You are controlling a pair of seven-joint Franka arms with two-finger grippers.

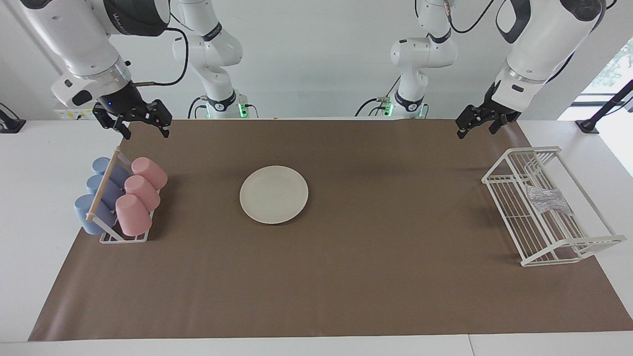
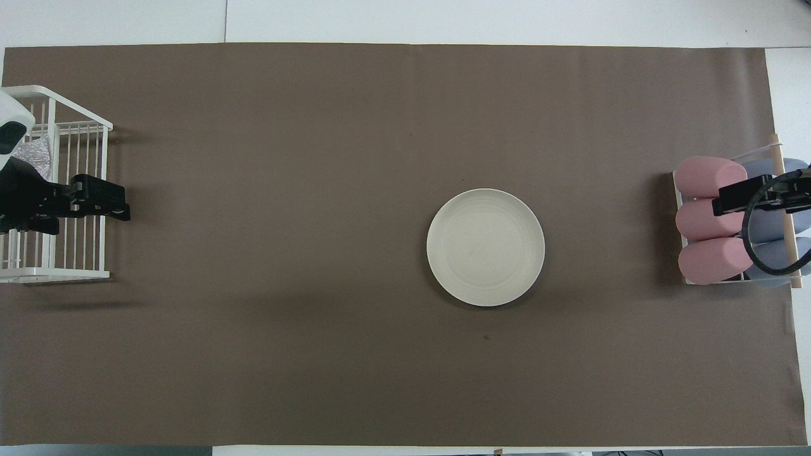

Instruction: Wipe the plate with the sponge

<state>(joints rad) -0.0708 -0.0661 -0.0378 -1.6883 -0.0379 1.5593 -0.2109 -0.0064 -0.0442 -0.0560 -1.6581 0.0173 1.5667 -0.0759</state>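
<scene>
Plate (image 1: 274, 194) flat mid-counter; sponge (image 1: 548, 199) lying crumpled in wire basket (image 1: 499, 170), long axis across it. Left tool (image 1: 482, 123) and right tool (image 1: 143, 123) raised, wide open, empty.

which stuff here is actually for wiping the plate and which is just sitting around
For the job:
- plate, mid-mat
- sponge, lying in the white wire rack at the left arm's end
- left pincer, open, raised near that rack
- right pincer, open, raised near the cups

Just lying about:
- pink cups and blue cups in their holder
- brown mat
</scene>
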